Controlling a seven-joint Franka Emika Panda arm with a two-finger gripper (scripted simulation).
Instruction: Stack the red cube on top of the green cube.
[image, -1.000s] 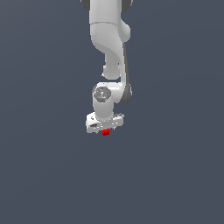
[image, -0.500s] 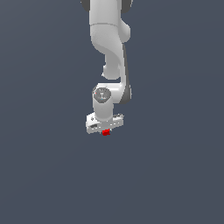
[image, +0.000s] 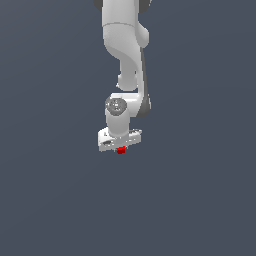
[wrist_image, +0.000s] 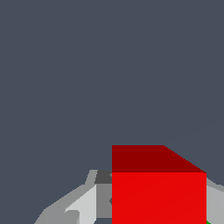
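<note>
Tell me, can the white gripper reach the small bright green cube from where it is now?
Probably yes. The white gripper holds the small red cube between its fingers, and a green sliver shows beside that cube in the wrist view. Nothing visible blocks the way; the green cube is mostly hidden.

The grey surface (image: 55, 200) lies open on every side of the arm (image: 125, 50) in the exterior view; no edge or corner of it shows. The only thing seen near the gripper (image: 120, 144) there is the red cube (image: 120, 150) between its fingers. In the wrist view a green sliver (wrist_image: 209, 222), likely the green cube, peeks out beside the red cube (wrist_image: 158, 197), close under the gripper's path.
</note>
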